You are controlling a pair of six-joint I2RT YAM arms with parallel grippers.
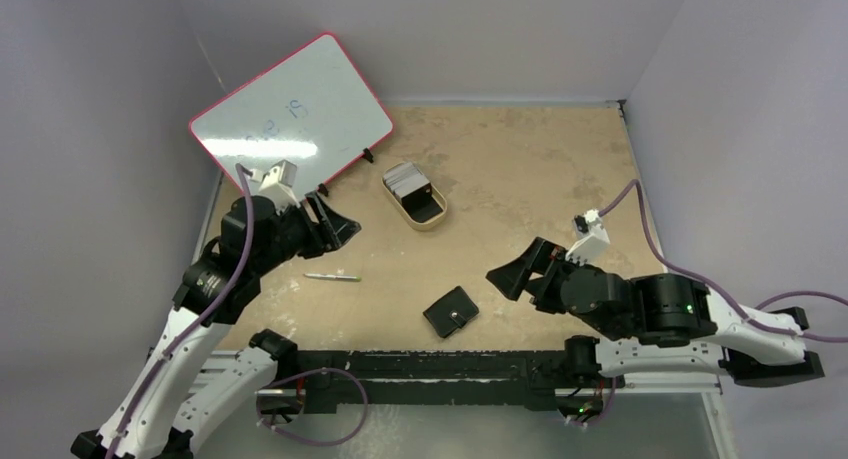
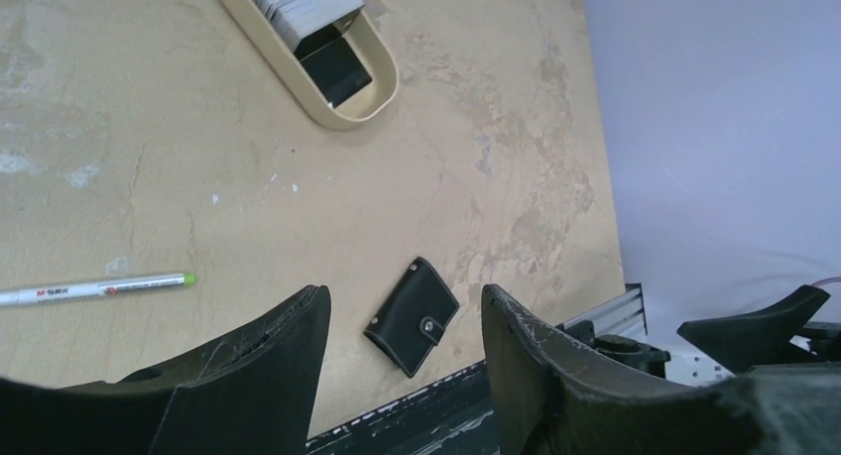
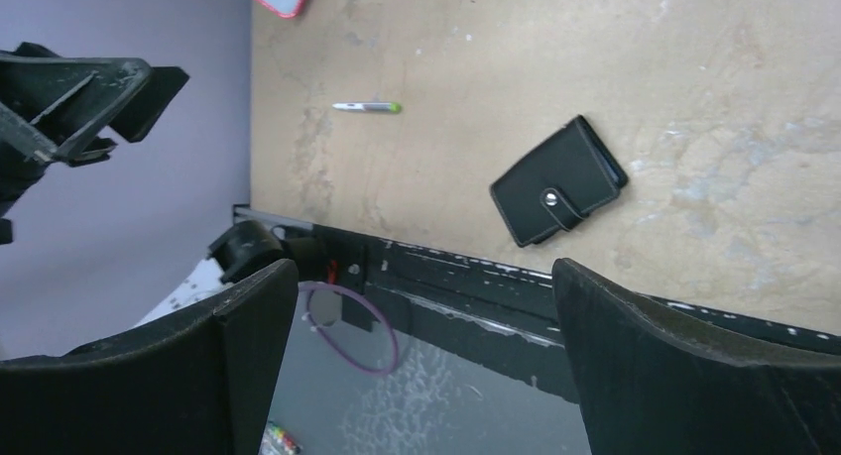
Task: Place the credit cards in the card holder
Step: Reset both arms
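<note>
The small black folding card holder (image 1: 451, 312) lies flat and snapped shut on the tan worktop (image 1: 520, 179). It sits just beside the near edge of the worktop. Its long side is slanted, not lined up with that edge, and its snap tab faces up.

The whitish-grey credit cards (image 1: 405, 176) are well behind the card holder, a little to its left. They sit in a stack at the far end of a tan oval metal tin (image 1: 438, 219). The end of the tin that points toward the card holder looks bare.

The left gripper (image 1: 335, 224) hangs behind and to the left of the card holder. Its jaws are partly open and it holds nothing. The right gripper (image 1: 510, 274) hangs just to the right of the card holder, wide apart, with nothing in it.

I think the right arm is nearer the card holder and the left arm is nearer the cards. The card holder needs opening first, and the edge so close to it leaves little room on that side.

A silver pen (image 1: 333, 275) lies to the left of the card holder, well apart. A white board with a red rim (image 1: 290, 109) leans far behind it, to the left. Between the card holder and the cards I see only bare worktop.
</note>
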